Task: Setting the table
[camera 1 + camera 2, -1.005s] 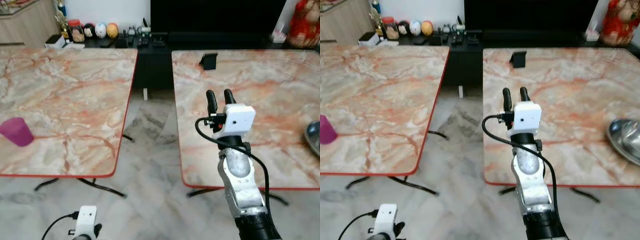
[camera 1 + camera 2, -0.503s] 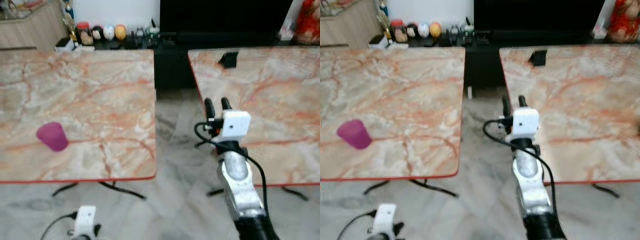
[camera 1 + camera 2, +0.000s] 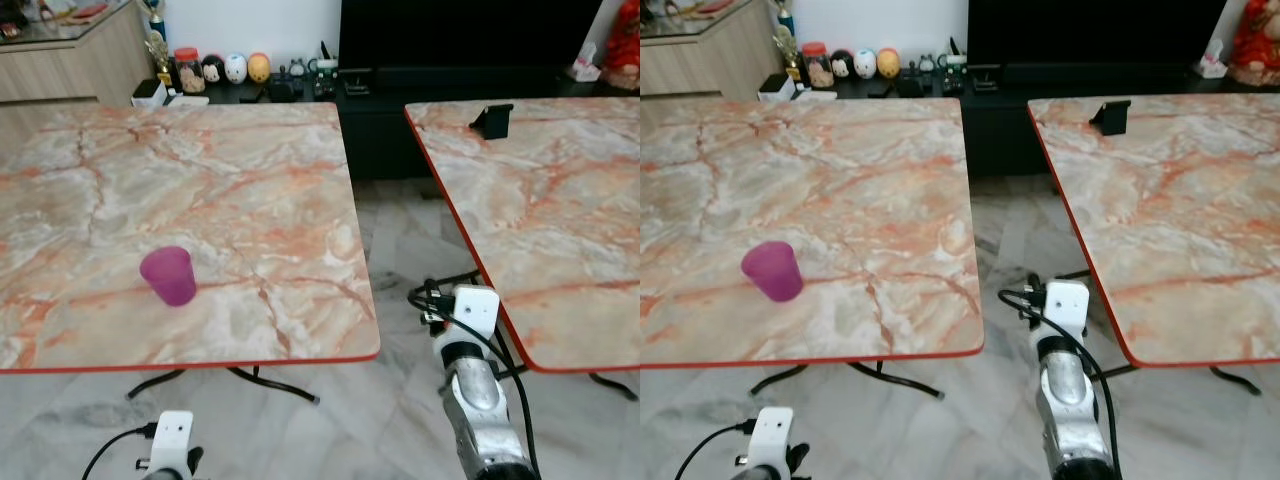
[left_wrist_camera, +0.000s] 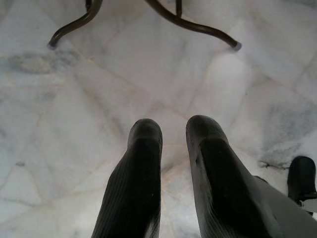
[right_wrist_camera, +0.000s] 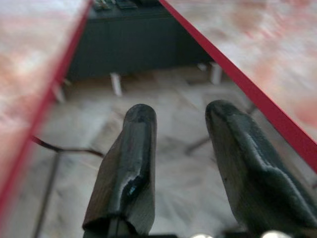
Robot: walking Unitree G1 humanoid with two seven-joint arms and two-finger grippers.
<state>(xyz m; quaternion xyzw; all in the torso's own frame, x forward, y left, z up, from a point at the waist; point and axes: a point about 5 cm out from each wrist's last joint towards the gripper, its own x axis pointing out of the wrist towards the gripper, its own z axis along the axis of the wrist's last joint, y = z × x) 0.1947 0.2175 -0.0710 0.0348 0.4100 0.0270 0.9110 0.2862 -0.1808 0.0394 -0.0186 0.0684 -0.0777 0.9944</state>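
Observation:
A purple cup (image 3: pixel 168 276) stands upright on the left marble table (image 3: pixel 280 200), toward its near edge. My right arm (image 3: pixel 470 370) is low in the gap between the two tables, well to the right of the cup. In the right wrist view my right gripper (image 5: pixel 181 111) is open and empty, pointing along that gap between the red table edges. My left arm hangs low by the wrist camera block (image 3: pixel 172 440). The left gripper (image 4: pixel 173 129) points down at the floor with a narrow gap between its fingers and nothing in it.
The right marble table (image 3: pixel 560 230) carries a small black stand (image 3: pixel 492 120) at its far edge. A dark low cabinet with jars and figurines (image 3: pixel 215 70) runs along the back wall. Black table legs (image 4: pixel 188 22) cross the pale marble floor (image 4: pixel 124 89).
The camera has swung left, so the cup now sits nearer the middle and the metal bowl has left the picture. My right arm has dropped from above the right table into the gap.

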